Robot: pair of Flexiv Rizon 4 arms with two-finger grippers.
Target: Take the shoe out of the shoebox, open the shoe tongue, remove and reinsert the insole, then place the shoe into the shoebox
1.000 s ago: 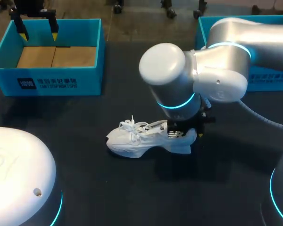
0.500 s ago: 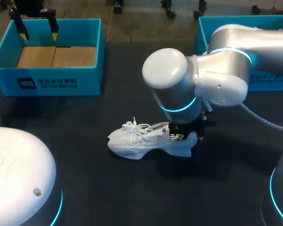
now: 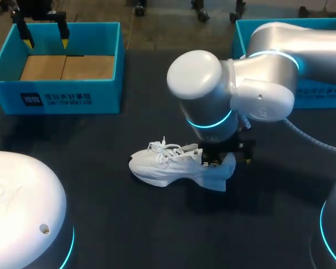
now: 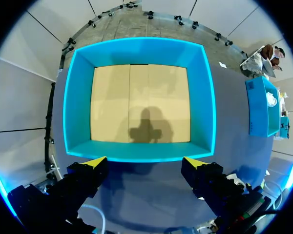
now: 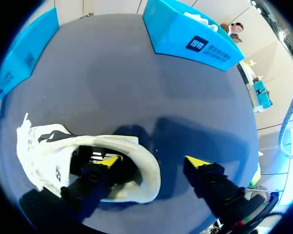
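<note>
A white laced shoe (image 3: 176,166) lies on its sole on the dark table, toe towards my left. My right gripper (image 3: 233,159) is at its heel, mostly hidden beneath the arm. From the right wrist view, the right gripper (image 5: 154,163) stands open. One finger is inside the shoe (image 5: 63,146) opening and the other outside the heel, with a gap on each side of the heel wall. My left gripper (image 3: 45,39) hangs open over the left blue shoebox (image 3: 56,98). The left gripper (image 4: 145,165) is above the near wall of that shoebox (image 4: 141,151), whose cardboard floor is bare.
A second blue box (image 3: 319,92) stands at the back right, behind my right arm; it holds something white (image 5: 200,18). Bare dark table surrounds the shoe in front and to its left.
My right gripper has opened and let go of the shoe's heel. The shoe has shifted a little to the right and settled on the table. The left arm has not moved.
</note>
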